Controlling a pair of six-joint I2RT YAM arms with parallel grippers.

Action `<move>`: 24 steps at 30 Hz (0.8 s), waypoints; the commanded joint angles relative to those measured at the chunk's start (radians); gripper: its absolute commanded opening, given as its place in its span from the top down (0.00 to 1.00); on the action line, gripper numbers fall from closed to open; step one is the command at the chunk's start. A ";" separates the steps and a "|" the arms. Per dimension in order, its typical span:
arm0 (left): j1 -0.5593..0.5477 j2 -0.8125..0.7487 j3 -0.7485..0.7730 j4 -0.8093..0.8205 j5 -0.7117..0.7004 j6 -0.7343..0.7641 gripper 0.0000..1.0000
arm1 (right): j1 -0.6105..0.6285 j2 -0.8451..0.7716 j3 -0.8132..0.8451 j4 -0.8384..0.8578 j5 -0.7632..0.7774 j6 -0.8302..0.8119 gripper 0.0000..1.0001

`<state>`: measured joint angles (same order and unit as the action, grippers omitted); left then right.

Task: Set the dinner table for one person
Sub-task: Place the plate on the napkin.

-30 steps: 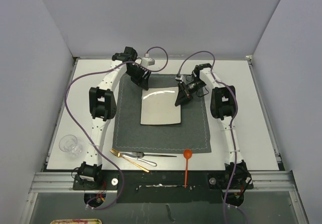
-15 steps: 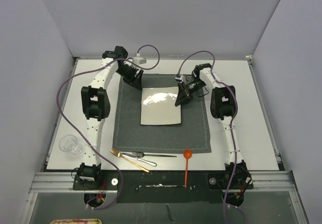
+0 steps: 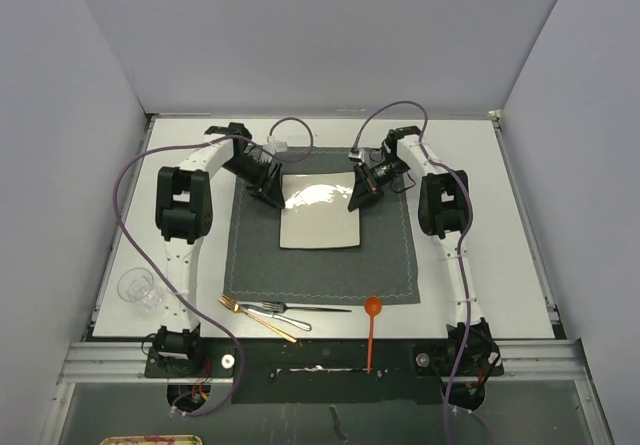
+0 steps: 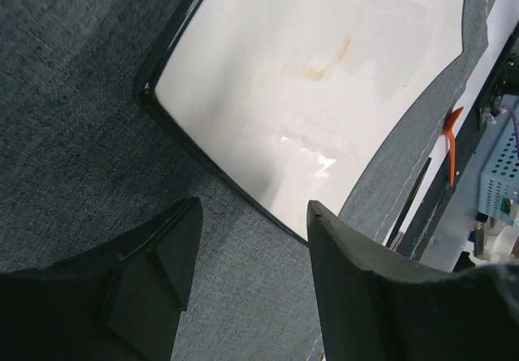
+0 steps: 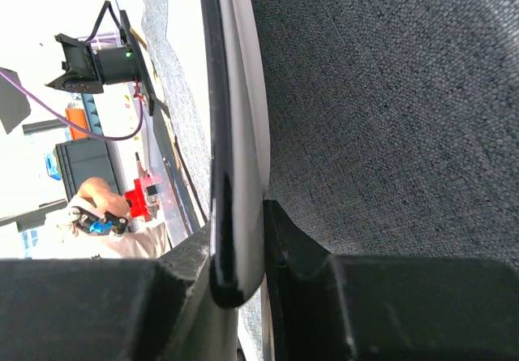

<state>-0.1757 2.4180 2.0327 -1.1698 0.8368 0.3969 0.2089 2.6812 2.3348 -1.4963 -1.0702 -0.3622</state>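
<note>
On the white dinner table (image 3: 490,215) lies a dark grey placemat (image 3: 320,265) with a square off-white plate (image 3: 320,215) on its far half. My right gripper (image 3: 362,195) is shut on the plate's right rim near its far corner; in the right wrist view the dark-edged rim (image 5: 231,134) stands pinched at my right gripper (image 5: 237,251). My left gripper (image 3: 268,181) hovers open at the middle of the plate's left rim. In the left wrist view my left gripper (image 4: 253,207) has only placemat (image 4: 73,134) between its fingers, with the plate (image 4: 324,77) just ahead.
A gold fork (image 3: 256,318), a silver fork (image 3: 280,310) and a dark knife (image 3: 328,310) lie at the placemat's near edge. An orange spoon (image 3: 371,327) lies to their right. A clear glass (image 3: 138,289) stands near the table's left front corner.
My left gripper has swung from the plate's far left corner to the middle of the plate's left rim. The right gripper and the plate have stayed put.
</note>
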 commanded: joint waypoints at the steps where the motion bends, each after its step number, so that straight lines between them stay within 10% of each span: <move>1: 0.013 -0.112 -0.065 0.123 0.074 -0.028 0.48 | -0.018 -0.057 0.022 0.036 0.003 -0.052 1.00; 24: 0.007 -0.123 -0.158 0.276 0.152 -0.113 0.52 | -0.022 -0.067 0.000 0.041 -0.002 -0.053 1.00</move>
<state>-0.1684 2.3764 1.8858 -0.9493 0.9306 0.2974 0.1978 2.6808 2.3287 -1.4960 -1.0737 -0.3660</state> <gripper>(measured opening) 0.484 0.124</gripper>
